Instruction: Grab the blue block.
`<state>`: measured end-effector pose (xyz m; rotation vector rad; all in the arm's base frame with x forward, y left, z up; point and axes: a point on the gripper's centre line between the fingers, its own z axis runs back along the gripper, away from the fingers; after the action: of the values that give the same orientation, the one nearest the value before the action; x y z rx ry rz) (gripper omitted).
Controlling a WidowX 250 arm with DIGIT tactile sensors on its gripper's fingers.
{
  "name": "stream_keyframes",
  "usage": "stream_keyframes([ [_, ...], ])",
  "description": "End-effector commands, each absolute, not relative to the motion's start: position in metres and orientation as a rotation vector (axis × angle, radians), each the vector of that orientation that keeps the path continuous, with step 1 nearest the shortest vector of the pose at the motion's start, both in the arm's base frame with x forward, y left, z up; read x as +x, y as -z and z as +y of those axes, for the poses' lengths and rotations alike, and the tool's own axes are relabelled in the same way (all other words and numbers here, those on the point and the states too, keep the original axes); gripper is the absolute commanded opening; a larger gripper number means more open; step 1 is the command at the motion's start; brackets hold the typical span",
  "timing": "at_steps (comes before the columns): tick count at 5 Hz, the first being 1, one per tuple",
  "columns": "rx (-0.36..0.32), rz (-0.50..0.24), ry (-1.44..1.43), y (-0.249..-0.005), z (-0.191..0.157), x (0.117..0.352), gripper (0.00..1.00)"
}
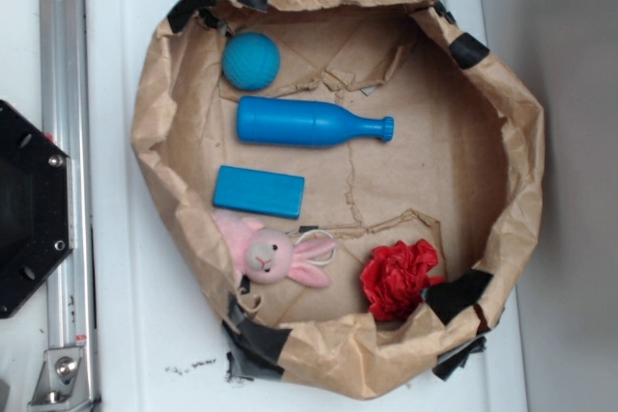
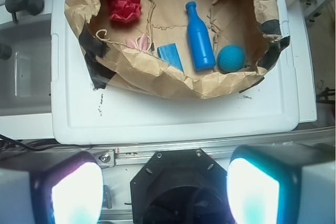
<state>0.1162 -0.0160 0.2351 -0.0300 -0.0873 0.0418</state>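
Observation:
The blue block (image 1: 259, 191) is a flat blue slab lying on the brown paper in the left half of the paper nest, between the blue bottle (image 1: 309, 123) and the pink bunny (image 1: 272, 255). In the wrist view the block (image 2: 170, 56) is half hidden behind the paper wall. My gripper (image 2: 164, 190) is open and empty, its two glowing fingers (image 2: 77, 192) wide apart, high above the robot base and well short of the nest. The gripper does not show in the exterior view.
A teal ball (image 1: 251, 60) lies at the nest's upper left and a red crumpled thing (image 1: 398, 278) at the lower right. The paper wall (image 1: 154, 132), taped with black tape, rings all objects. The black robot base (image 1: 24, 209) and a metal rail (image 1: 66, 180) stand at the left.

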Motion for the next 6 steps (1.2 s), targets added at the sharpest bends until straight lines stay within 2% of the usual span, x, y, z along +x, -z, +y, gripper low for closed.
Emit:
stream_keyframes([
  [1,-0.030,-0.087,-0.042,-0.235,-0.016,0.116,1.00],
  [2,0.029,-0.098,-0.062,-0.202,-0.023,0.163,1.00],
  [3,0.009,-0.139,-0.213,-0.172,-0.015,0.204,1.00],
  [4,-0.019,-0.146,-0.295,-0.147,0.004,0.220,1.00],
  [5,-0.016,-0.134,-0.342,-0.122,0.026,0.217,1.00],
  [6,-0.007,-0.091,-0.344,-0.087,0.031,0.225,1.00],
])
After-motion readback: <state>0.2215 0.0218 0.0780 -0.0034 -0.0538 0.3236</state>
